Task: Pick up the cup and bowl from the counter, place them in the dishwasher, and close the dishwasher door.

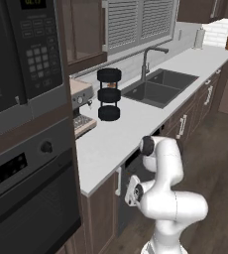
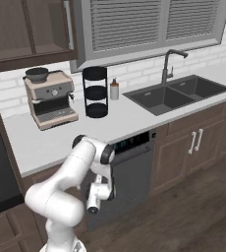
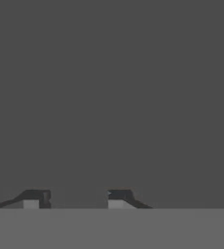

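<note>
Gripper (image 2: 92, 210) hangs low against the dishwasher door (image 2: 132, 172), camera flat to the dark panel, likely to push it shut. Fingertips (image 3: 119, 195) stand partly apart, nothing visible between. Door looks nearly upright under the counter (image 2: 75, 133). Cup and bowl unseen.

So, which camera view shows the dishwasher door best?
The right base view: the dishwasher door faces the camera, upright. In the left base view the arm covers most of it. The hand view gives plain dark grey.
</note>
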Motion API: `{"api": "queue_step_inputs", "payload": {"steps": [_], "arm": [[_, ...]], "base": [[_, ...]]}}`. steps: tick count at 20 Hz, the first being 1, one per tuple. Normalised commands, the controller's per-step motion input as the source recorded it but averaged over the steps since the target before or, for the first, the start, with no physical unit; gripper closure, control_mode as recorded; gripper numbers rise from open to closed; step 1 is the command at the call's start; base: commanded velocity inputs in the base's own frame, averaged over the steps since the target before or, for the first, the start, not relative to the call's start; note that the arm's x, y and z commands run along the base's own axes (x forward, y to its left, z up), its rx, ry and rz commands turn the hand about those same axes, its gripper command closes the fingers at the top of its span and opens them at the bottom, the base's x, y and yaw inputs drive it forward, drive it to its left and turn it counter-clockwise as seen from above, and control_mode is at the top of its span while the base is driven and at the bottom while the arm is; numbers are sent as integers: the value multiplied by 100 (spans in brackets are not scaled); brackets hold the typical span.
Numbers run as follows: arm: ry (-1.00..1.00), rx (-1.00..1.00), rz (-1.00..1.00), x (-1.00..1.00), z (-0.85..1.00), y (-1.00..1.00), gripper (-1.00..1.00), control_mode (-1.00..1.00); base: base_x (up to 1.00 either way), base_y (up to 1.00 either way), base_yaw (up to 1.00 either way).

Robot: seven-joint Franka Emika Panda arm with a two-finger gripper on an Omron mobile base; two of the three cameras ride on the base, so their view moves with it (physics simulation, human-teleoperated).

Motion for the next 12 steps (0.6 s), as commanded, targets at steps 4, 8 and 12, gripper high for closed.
{"api": "queue_step_inputs", "payload": {"steps": [4, 8, 12], "arm": [[41, 0, 0, 100, -12, 100, -100, -100], [30, 0, 1, 83, -1, 70, -100, -100], [23, 0, 2, 47, 0, 37, -100, -100]], "base": [[0, 0, 0], [0, 0, 0], [0, 0, 0]]}}
